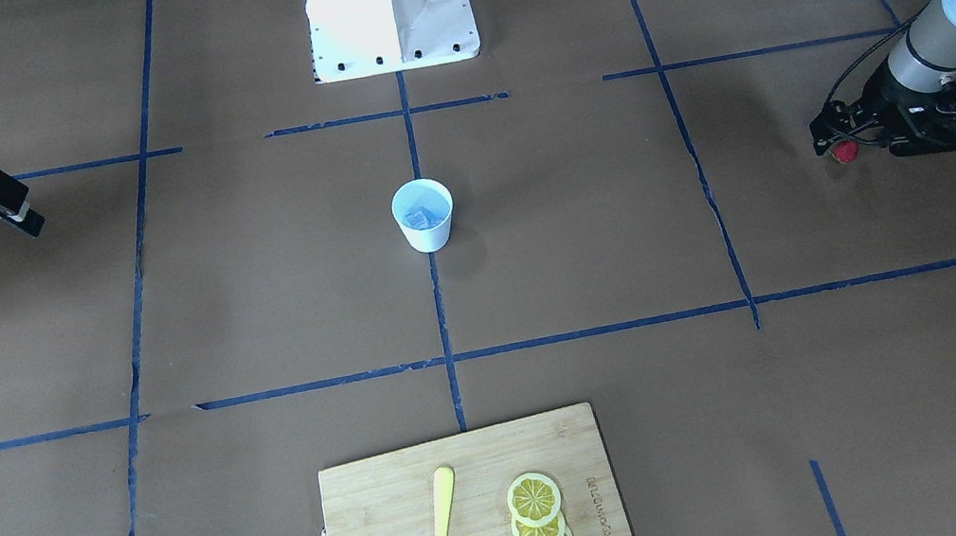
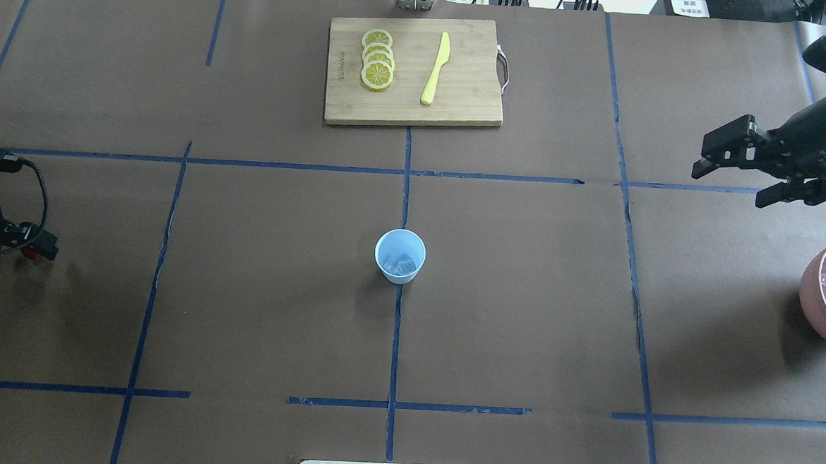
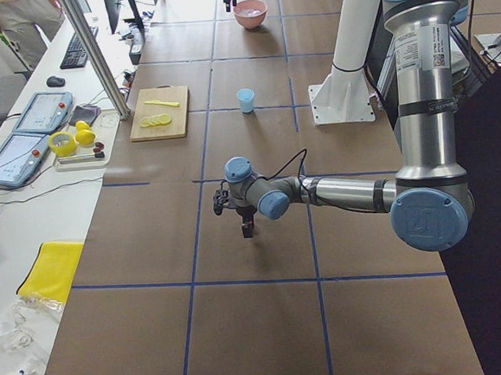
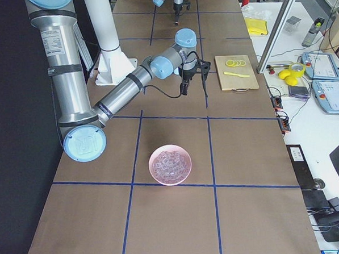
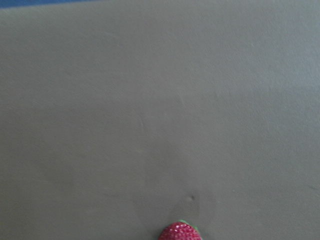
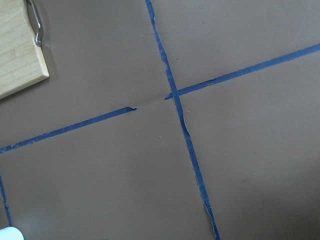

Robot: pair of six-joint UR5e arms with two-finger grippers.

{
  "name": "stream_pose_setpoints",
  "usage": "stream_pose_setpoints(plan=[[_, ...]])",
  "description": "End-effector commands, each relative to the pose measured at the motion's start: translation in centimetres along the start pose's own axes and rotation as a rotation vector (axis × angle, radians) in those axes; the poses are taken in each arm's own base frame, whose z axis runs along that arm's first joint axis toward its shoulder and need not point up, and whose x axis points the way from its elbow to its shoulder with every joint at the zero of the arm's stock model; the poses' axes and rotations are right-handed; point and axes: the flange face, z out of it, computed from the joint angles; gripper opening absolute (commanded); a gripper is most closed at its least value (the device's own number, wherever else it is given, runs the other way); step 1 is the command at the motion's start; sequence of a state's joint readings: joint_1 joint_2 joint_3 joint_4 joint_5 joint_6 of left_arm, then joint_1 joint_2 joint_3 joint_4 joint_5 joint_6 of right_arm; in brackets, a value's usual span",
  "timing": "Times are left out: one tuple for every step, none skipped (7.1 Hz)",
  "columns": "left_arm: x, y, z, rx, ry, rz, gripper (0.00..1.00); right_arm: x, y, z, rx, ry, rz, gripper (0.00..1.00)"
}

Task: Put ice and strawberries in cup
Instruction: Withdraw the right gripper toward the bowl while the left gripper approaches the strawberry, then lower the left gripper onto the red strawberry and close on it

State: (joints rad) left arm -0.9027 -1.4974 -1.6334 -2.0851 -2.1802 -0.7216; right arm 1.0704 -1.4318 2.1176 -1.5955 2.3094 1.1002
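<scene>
The pale blue cup (image 1: 426, 230) stands at the table's middle, with ice cubes (image 2: 398, 263) inside it. More ice (image 4: 170, 164) fills the pink bowl (image 2: 816, 299) on my right side. My left gripper (image 1: 841, 146) is low at the table on my left, far from the cup. It is open above the small red strawberry (image 1: 846, 151), which also shows at the bottom edge of the left wrist view (image 5: 180, 232). My right gripper (image 2: 728, 185) is open and empty. It hangs above the table just beyond the bowl.
A wooden cutting board (image 2: 463, 93) lies at the far side of the table and carries several lemon slices (image 2: 377, 59) and a yellow knife (image 2: 436, 69). The white robot base (image 1: 388, 4) stands at my near edge. Blue tape lines cross the brown table.
</scene>
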Motion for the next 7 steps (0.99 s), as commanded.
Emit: stream_pose_setpoints(plan=[[0.2,0.0,0.5,-0.004,-0.008,0.001,0.58,0.1,0.0,0.0,0.003,0.000,0.000,0.99],[0.3,0.0,0.4,-0.003,-0.007,0.002,0.14,0.0,0.0,0.0,0.003,0.000,0.002,0.99],[0.3,0.0,0.4,-0.003,-0.005,0.003,0.00,-0.1,0.0,0.1,0.007,0.001,0.003,0.99],[0.6,0.0,0.1,0.000,0.003,0.003,0.00,-0.1,-0.1,0.2,0.008,0.003,0.005,0.99],[1.4,-0.1,-0.7,0.010,0.017,0.012,0.00,-0.1,-0.1,0.2,0.008,0.003,0.008,0.99],[3.5,-0.1,-3.1,0.035,0.052,0.030,0.00,-0.1,-0.1,0.1,0.010,0.002,0.008,0.99],[7.4,0.6,-6.9,0.015,0.127,-0.015,0.00,0.1,-0.1,0.2,0.009,0.005,0.009,0.99]])
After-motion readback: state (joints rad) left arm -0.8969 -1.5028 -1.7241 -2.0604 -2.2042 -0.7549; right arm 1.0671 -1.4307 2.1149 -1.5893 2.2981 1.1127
